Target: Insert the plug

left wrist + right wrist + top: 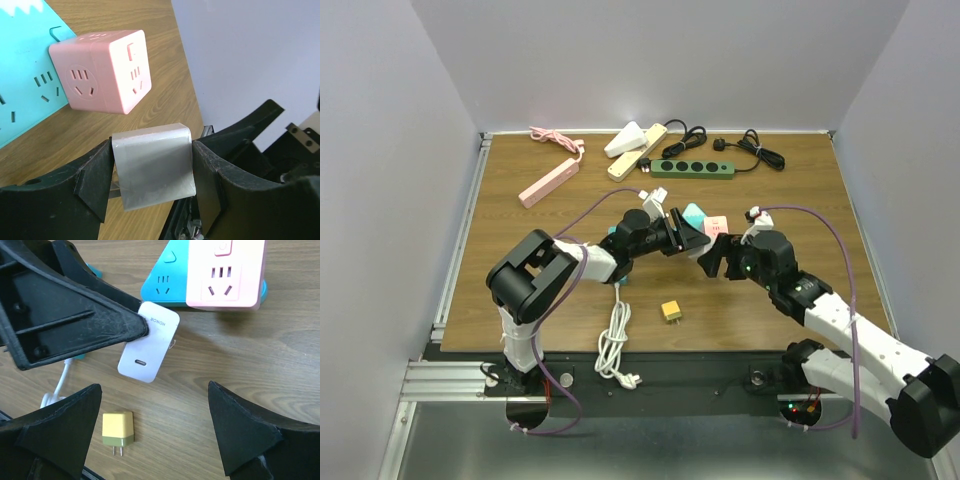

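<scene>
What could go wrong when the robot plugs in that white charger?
1. The left gripper pinches the charger by one end, so it might twist or slip.
2. Nothing holds the pink cube; the right gripper is open and off it, so the cube may slide away.
3. The prongs are hidden; they may miss the holes.

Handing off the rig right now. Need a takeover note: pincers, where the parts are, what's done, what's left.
Left pincer: shut on the white charger, which is not in any socket.
Right pincer: open, holding nothing, close to the charger.
Pink socket cube sits next to the teal power strip, just beyond the charger.
Yellow plug lies loose on the table, untouched.
Done: charger in grip.
Left: line it up and push it into a socket.
</scene>
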### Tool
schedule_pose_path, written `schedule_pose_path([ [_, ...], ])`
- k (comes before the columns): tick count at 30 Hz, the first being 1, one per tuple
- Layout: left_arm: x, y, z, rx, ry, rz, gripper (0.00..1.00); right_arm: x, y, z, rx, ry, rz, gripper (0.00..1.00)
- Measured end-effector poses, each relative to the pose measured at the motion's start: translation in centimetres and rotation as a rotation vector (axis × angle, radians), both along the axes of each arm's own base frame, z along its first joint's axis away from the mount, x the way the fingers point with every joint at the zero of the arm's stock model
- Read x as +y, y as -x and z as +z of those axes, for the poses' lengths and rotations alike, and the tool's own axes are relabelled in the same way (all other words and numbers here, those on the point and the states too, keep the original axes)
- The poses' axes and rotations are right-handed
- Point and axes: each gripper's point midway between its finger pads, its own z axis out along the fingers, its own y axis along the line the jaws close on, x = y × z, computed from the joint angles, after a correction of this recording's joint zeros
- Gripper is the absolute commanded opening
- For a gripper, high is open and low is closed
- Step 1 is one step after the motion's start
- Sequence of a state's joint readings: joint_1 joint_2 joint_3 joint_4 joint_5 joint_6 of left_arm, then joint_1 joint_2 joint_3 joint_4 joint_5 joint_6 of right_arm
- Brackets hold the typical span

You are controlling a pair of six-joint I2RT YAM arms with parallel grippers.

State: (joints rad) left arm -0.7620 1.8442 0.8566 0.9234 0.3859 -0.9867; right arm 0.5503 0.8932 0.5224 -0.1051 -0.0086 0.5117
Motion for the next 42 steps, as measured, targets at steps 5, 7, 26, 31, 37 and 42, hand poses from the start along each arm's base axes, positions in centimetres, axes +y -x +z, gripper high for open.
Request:
schedule_pose_path([
  [5,-0.3,0.7,-0.1,0.005,0.009,-0.007,0.0,-0.1,-0.2,-0.7,0.012,0.024,-0.002,0.91],
  [7,-0.5,1.3,-0.4,0.012,0.005,-0.012,0.0,-0.2,-0.2,-0.7,0.008,0.028,-0.007,0.91],
  [26,-1.0,2.6,0.1,0.023,0.043,0.036,0.0,-0.1,-1.0,-1.1,0.0,0.041,-0.025,0.54],
  [31,-0.8,2.5,0.4,0.025,0.063,0.064,0.0,0.3,-1.3,-0.7,-0.015,0.025,-0.026,0.24],
  [37,-0.4,2.1,-0.4,0.022,0.036,0.102,0.28,0.4,-2.0,-1.7,0.008,0.037,-0.046,0.0],
  [42,-0.1,1.9,-0.4,0.01,0.023,0.106,0.61,0.6,-2.0,-1.7,0.003,0.038,-0.042,0.0],
])
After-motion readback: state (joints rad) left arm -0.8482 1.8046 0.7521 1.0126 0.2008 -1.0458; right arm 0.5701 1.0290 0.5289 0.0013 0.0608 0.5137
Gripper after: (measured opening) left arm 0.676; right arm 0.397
